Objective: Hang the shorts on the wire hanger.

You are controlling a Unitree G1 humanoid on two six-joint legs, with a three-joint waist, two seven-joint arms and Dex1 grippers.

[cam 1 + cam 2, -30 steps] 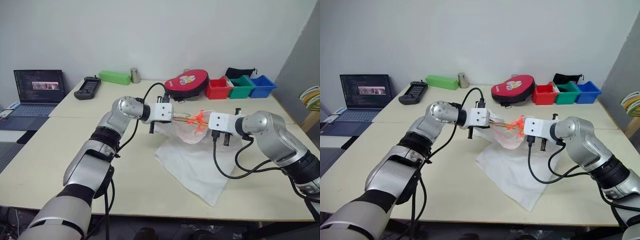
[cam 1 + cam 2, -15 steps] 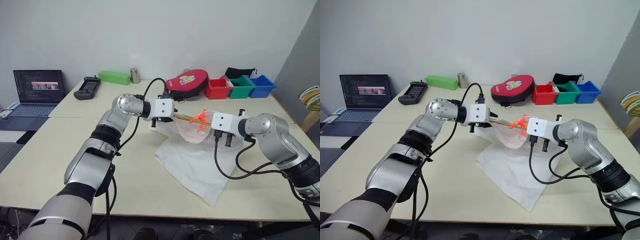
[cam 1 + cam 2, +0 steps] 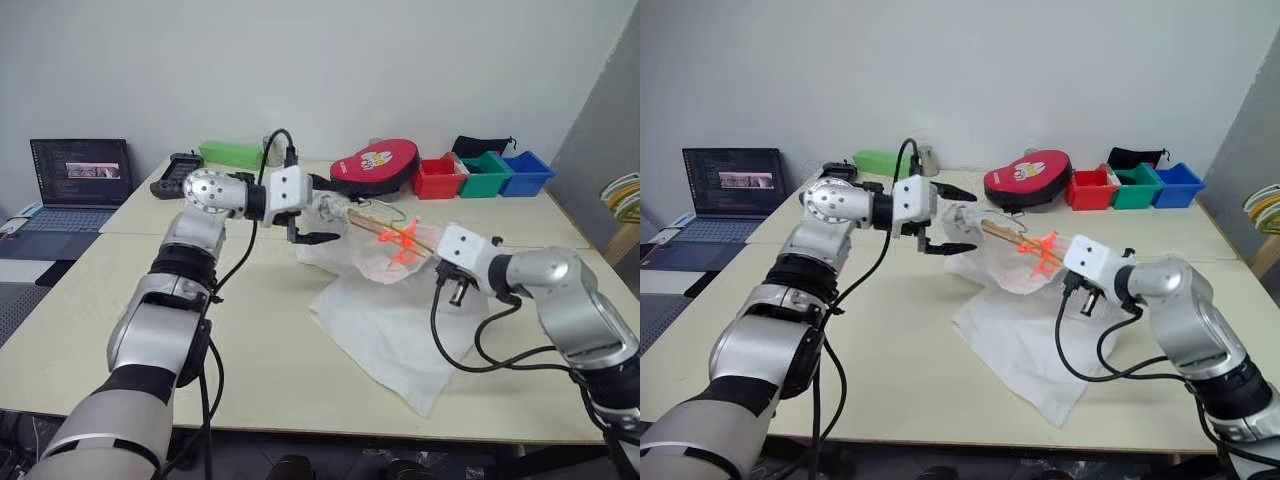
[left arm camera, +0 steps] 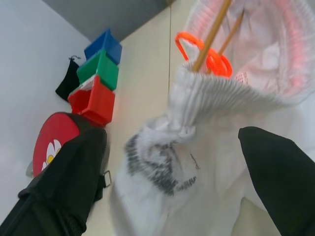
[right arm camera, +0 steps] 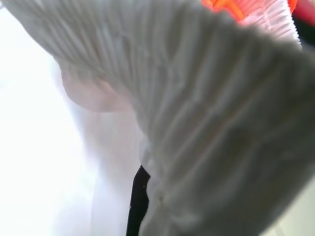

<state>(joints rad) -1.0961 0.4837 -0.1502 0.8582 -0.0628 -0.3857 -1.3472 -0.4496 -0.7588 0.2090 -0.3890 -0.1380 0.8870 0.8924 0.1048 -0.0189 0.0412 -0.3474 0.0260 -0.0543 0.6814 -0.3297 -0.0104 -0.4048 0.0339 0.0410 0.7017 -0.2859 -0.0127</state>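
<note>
The white shorts lie on the table with their ribbed waistband lifted. The thin tan wire hanger runs into the waistband opening beside the orange-red cord. My left gripper hovers open just left of the raised fabric, its black fingers spread wide and holding nothing. My right gripper is shut on the right end of the waistband, where the hanger's wire ends. The ribbed cloth drapes over its black finger.
At the back of the table stand a red round case and red, green and blue bins. A green box and a laptop are at the back left. A bunch of hangers is at the right edge.
My left gripper opened, let go of the waistband end and drew back up and to the left. The right gripper pulled back a little and still holds the raised waistband.
</note>
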